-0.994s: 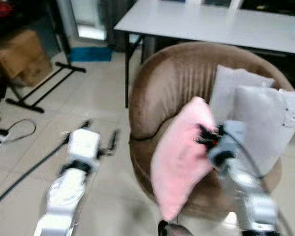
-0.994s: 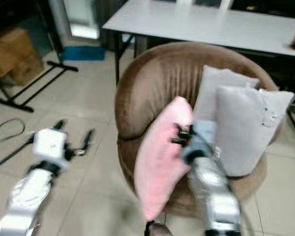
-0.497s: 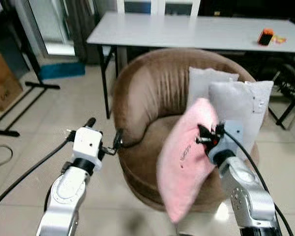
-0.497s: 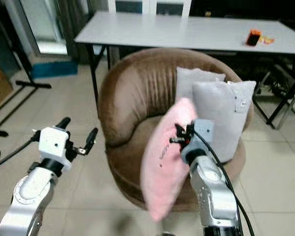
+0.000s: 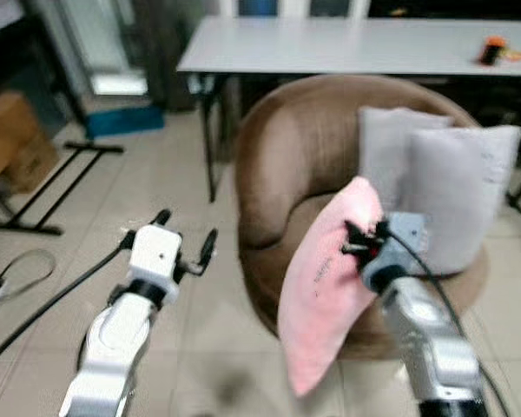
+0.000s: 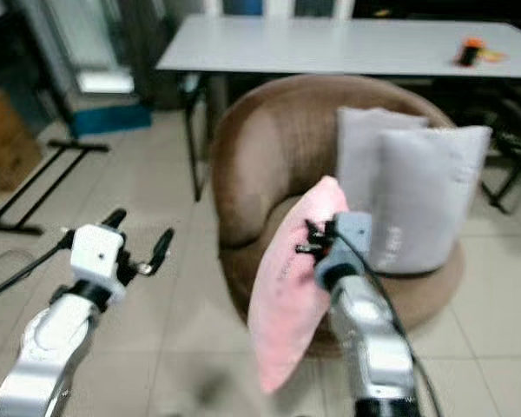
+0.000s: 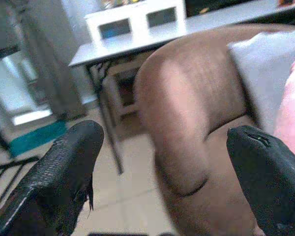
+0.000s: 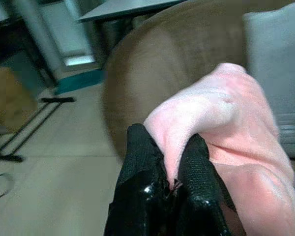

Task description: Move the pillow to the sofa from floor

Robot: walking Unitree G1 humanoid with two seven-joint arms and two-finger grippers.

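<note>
The right end effector (image 8: 169, 172) is clamped on the upper edge of the pink pillow (image 5: 326, 291), which is held off the floor with its long axis hanging downward, before the brown sofa (image 5: 300, 165). Two grey cushions (image 5: 438, 187) are seen on the sofa seat. The left end effector (image 5: 187, 248) is held spread apart over the tiled floor (image 5: 113, 208), left of the sofa.

The sofa (image 5: 304, 165) stands ahead, just before the desk (image 5: 347, 45). Two cushions (image 5: 443, 182) lean on its back at the right. The pillow (image 5: 326, 287) hangs before the seat's front edge, off the floor (image 5: 61, 261) — pinched in the right pincer (image 5: 358, 243). The left pincer (image 5: 187, 252) hovers left of the sofa, over the floor.
</note>
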